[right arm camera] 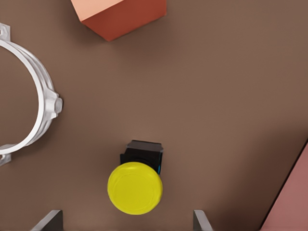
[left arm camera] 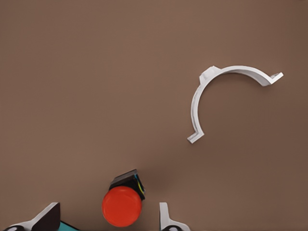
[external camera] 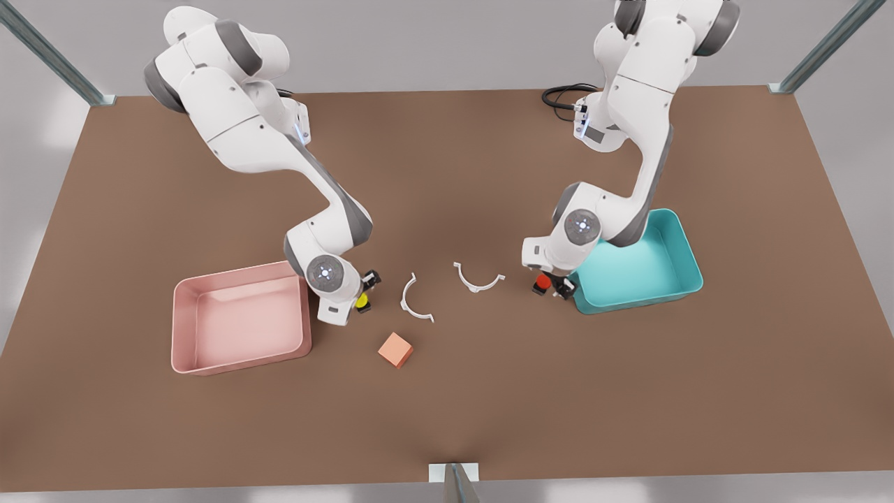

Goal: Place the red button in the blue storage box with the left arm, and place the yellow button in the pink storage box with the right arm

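Both pincers gape: left pincer (left arm camera: 108,216) straddles the red button (left arm camera: 121,206), right pincer (right arm camera: 127,220) the yellow button (right arm camera: 134,187)

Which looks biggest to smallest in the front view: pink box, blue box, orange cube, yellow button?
1. pink box
2. blue box, slightly smaller, though an arm covers part of it, so that gap is unsure
3. orange cube
4. yellow button, tiny, partly hidden by the right hand
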Tool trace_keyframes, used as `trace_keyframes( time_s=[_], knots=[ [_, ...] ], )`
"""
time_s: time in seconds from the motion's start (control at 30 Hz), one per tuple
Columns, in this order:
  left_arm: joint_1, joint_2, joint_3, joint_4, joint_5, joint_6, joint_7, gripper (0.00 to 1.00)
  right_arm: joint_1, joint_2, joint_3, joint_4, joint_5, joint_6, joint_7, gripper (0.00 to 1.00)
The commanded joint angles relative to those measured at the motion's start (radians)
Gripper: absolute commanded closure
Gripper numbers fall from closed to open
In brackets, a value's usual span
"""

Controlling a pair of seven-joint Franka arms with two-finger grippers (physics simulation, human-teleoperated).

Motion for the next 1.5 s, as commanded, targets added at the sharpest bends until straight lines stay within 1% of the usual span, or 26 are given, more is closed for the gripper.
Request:
trace_keyframes(
  time_s=[0.0, 0.1, 0.17, 0.3, 0.33, 0.37, 0.4, 0.43, 0.5, 0.53, 0.6, 0.63, 0.7, 0.73, 0.8, 0.87, 0.9, 0.97, 1.0, 1.03, 1.07, 1.13, 1.23, 1.33, 1.37, 1.47],
  knots=[
    [0.000, 0.016, 0.001, -0.010, 0.002, 0.115, 0.159, 0.00, 0.000, 0.003, 0.000, -0.012, 0.001, 0.068, 0.069, 0.00],
    [0.000, 0.038, 0.001, -0.015, 0.002, 0.128, 0.159, 0.00, -0.003, 0.036, 0.000, -0.012, 0.001, 0.128, 0.069, 0.00],
    [-0.001, 0.059, 0.001, -0.033, 0.002, 0.175, 0.159, 0.00, -0.002, 0.051, 0.000, -0.012, 0.001, 0.133, 0.069, 0.00],
    [0.000, 0.074, 0.001, -0.042, 0.002, 0.197, 0.159, 0.00, -0.006, 0.079, -0.001, -0.010, -0.002, 0.183, 0.064, 0.00],
    [0.000, 0.076, 0.001, -0.044, 0.002, 0.204, 0.159, 0.00, -0.008, 0.085, -0.003, -0.009, -0.002, 0.188, 0.064, 0.05],
    [0.002, 0.076, 0.001, -0.044, 0.002, 0.204, 0.160, 0.11, -0.005, 0.089, -0.003, -0.010, -0.002, 0.199, 0.064, 0.15],
    [0.003, 0.076, 0.001, -0.044, 0.002, 0.204, 0.165, 0.22, -0.005, 0.091, -0.003, -0.010, -0.004, 0.199, 0.064, 0.22],
    [0.003, 0.078, 0.001, -0.044, 0.002, 0.204, 0.165, 0.21, -0.005, 0.091, -0.003, -0.010, -0.004, 0.199, 0.063, 0.26],
    [0.005, 0.078, 0.001, -0.045, 0.002, 0.204, 0.166, 0.20, -0.005, 0.092, -0.003, -0.010, -0.004, 0.199, 0.061, 0.29],
    [0.005, 0.078, 0.002, -0.050, 0.002, 0.206, 0.168, 0.18, -0.003, 0.102, -0.003, -0.010, -0.004, 0.200, 0.061, 0.29],
    [0.006, 0.081, 0.002, -0.052, 0.002, 0.206, 0.168, 0.18, -0.005, 0.106, -0.003, -0.012, -0.004, 0.202, 0.061, 0.29],
    [0.008, 0.082, 0.004, -0.052, 0.002, 0.214, 0.169, 0.22, -0.005, 0.109, -0.004, -0.016, -0.005, 0.200, 0.061, 0.29],
    [0.006, 0.082, 0.004, -0.053, 0.002, 0.212, 0.171, 0.28, -0.003, 0.109, -0.004, -0.022, -0.005, 0.194, 0.061, 0.29],
    [0.008, 0.082, 0.004, -0.053, 0.002, 0.212, 0.171, 0.30, -0.003, 0.109, -0.004, -0.024, -0.005, 0.194, 0.061, 0.32],
    [0.008, 0.082, 0.005, -0.055, 0.002, 0.212, 0.174, 0.36, -0.005, 0.109, -0.004, -0.024, -0.005, 0.193, 0.060, 0.52],
    [0.008, 0.081, 0.008, -0.053, 0.002, 0.211, 0.174, 0.40, -0.005, 0.108, -0.004, -0.022, -0.005, 0.193, 0.056, 0.55],
    [0.011, 0.081, 0.008, -0.053, 0.002, 0.211, 0.174, 0.42, -0.005, 0.100, -0.004, -0.019, -0.005, 0.191, 0.056, 0.55],
    [0.016, 0.078, 0.010, -0.053, 0.002, 0.211, 0.174, 0.43, -0.002, 0.050, -0.004, -0.013, -0.005, 0.185, 0.056, 0.55],
    [0.016, 0.075, 0.010, -0.053, 0.002, 0.207, 0.180, 0.43, -0.005, 0.005, -0.004, -0.007, -0.005, 0.151, 0.055, 0.55],
    [0.016, 0.064, 0.010, -0.053, 0.002, 0.203, 0.180, 0.43, -0.015, -0.033, -0.004, -0.006, -0.005, 0.148, 0.046, 0.54],
    [0.023, 0.032, 0.013, -0.052, 0.002, 0.177, 0.179, 0.43, -0.057, -0.073, 0.000, -0.006, -0.005, 0.098, -0.029, 0.54],
    [0.019, -0.045, 0.011, -0.041, 0.002, 0.073, 0.168, 0.44, -0.097, -0.147, 0.000, -0.007, -0.005, 0.033, -0.062, 0.54],
    [0.025, -0.163, 0.013, -0.026, 0.002, -0.081, 0.177, 0.44, -0.196, -0.177, 0.000, -0.009, -0.004, -0.005, -0.206, 0.54],
    [0.105, -0.291, 0.017, -0.059, 0.002, -0.230, 0.303, 0.44, -0.276, -0.159, -0.009, -0.015, -0.005, -0.018, -0.296, 0.54],
    [0.132, -0.323, 0.017, -0.099, 0.002, -0.231, 0.349, 0.44, -0.316, -0.141, -0.009, -0.015, -0.004, -0.011, -0.361, 0.54],
    [0.246, -0.392, 0.019, -0.200, -0.001, -0.231, 0.531, 0.44, -0.354, -0.095, -0.007, -0.021, -0.004, -0.014, -0.385, 0.52]
  ],
)
